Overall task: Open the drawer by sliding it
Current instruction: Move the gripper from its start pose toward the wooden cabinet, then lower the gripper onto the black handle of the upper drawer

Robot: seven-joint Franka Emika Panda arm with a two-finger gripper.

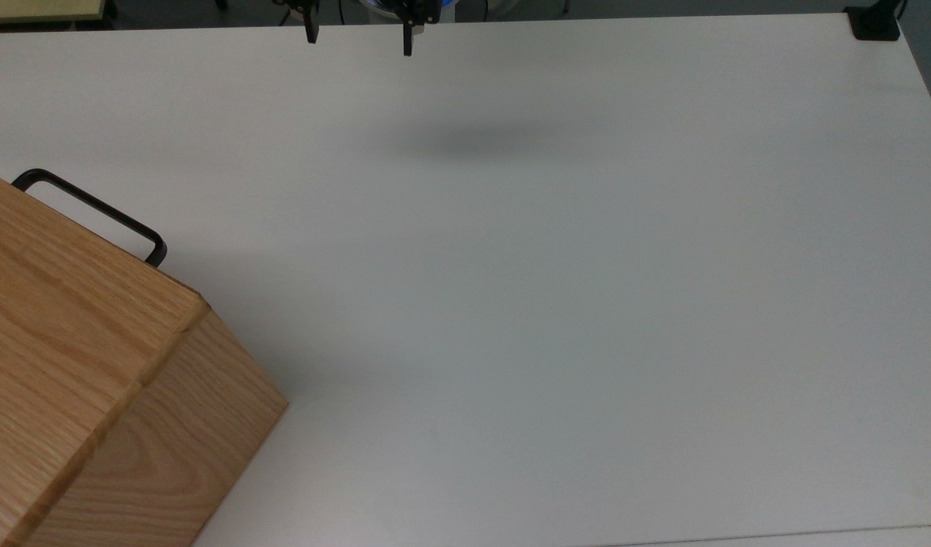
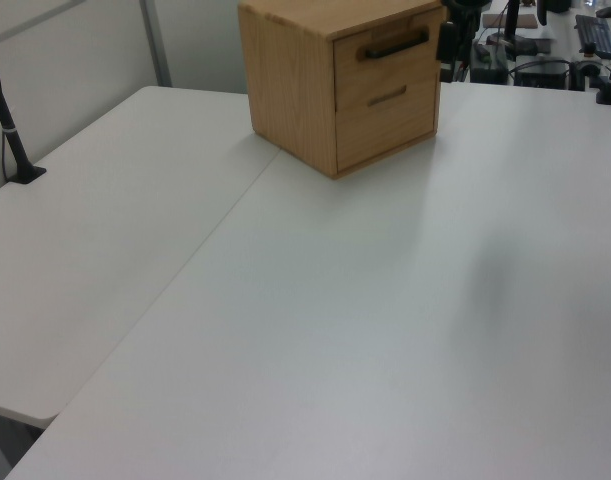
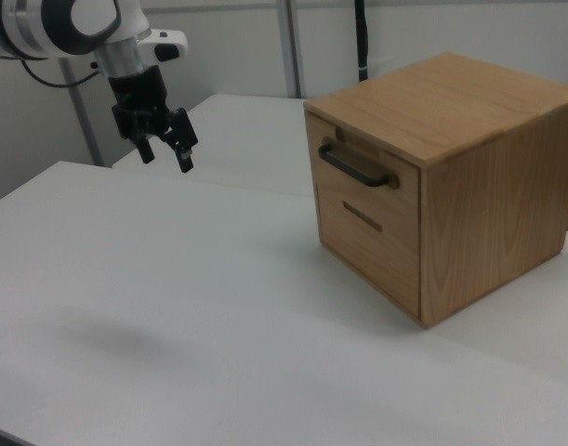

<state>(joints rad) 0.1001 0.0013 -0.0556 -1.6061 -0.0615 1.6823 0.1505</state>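
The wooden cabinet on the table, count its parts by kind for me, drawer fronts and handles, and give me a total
Drawer fronts: 2, the upper drawer and the lower front under it.
Black bar handles: 1, the handle on the upper drawer.
Slot-like pulls: 1, the slot on the lower front.
Total: 4
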